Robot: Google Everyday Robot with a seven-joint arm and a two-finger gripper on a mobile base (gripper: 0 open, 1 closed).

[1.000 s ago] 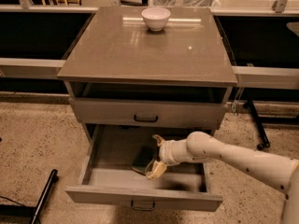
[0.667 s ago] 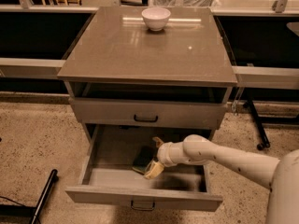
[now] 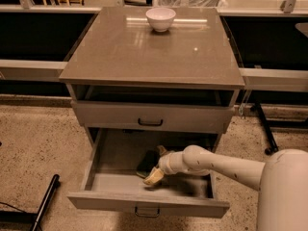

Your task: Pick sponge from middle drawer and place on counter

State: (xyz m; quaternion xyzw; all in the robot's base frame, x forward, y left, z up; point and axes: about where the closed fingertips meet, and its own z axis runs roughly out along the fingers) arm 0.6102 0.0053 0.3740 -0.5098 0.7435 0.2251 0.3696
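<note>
One sponge, dark face up, lies lengthwise front-to-back in the middle drawer; the tool sits just right of it, grip unclear.

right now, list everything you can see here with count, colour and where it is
counter: one, glossy grey-brown, top of the cabinet
white bowl: one, white, at the back of the counter
upper drawer front: one, grey with a black curved pull, shut, just under the counter
middle drawer: one, grey, open, below the shut one
sponge: one, dark green face showing, on the open drawer's floor near its middle
floor: speckled beige, around the cabinet
black pole: one, black, low on the left by the floor
arm: one, white, reaching from the right into the open drawer
gripper: one, pale, inside the middle drawer right at the sponge
</note>
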